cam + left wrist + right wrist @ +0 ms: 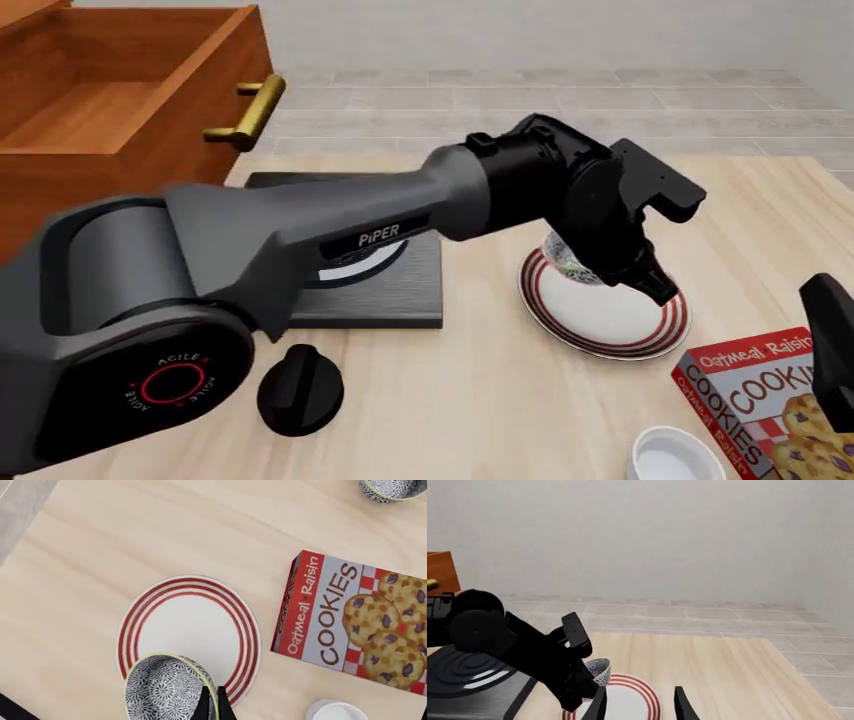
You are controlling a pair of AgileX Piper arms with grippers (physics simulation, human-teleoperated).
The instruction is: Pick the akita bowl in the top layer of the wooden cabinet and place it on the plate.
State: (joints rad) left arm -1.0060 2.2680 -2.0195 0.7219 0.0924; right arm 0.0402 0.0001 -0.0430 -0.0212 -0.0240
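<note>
In the left wrist view we look down on the plate (pixel 189 632), white with red rings, lying on the pale wooden table (pixel 133 535). The akita bowl (pixel 168 689) hangs over the plate's near edge, its speckled inside empty. The left gripper (pixel 213 705) has its dark fingers pressed on the bowl's rim, one on each side of the wall, so we read it as clamped on the bowl. Beside the plate lies a cookie box (pixel 357 622), flat on the table. A second patterned bowl (pixel 390 489) shows at the frame's edge, and part of a plain white bowl (pixel 335 711) sits near the box; its inside looks empty.

In the front view the left arm (pixel 400 225) reaches across to the plate (pixel 603 318), and the akita bowl (pixel 571 262) peeks out below the wrist, over the plate's far-left rim (whether it touches the plate we cannot tell). The wooden cabinet (pixel 120 110) stands at the left, its top drawer pulled out and empty. A black stove (pixel 374 280) lies between cabinet and plate.

In the right wrist view the right gripper (pixel 639 702) has its fingers spread apart, holding nothing, near the plate (pixel 627 700). The akita bowl (pixel 599 669) sits just above the plate's far rim, beside the left arm.
</note>
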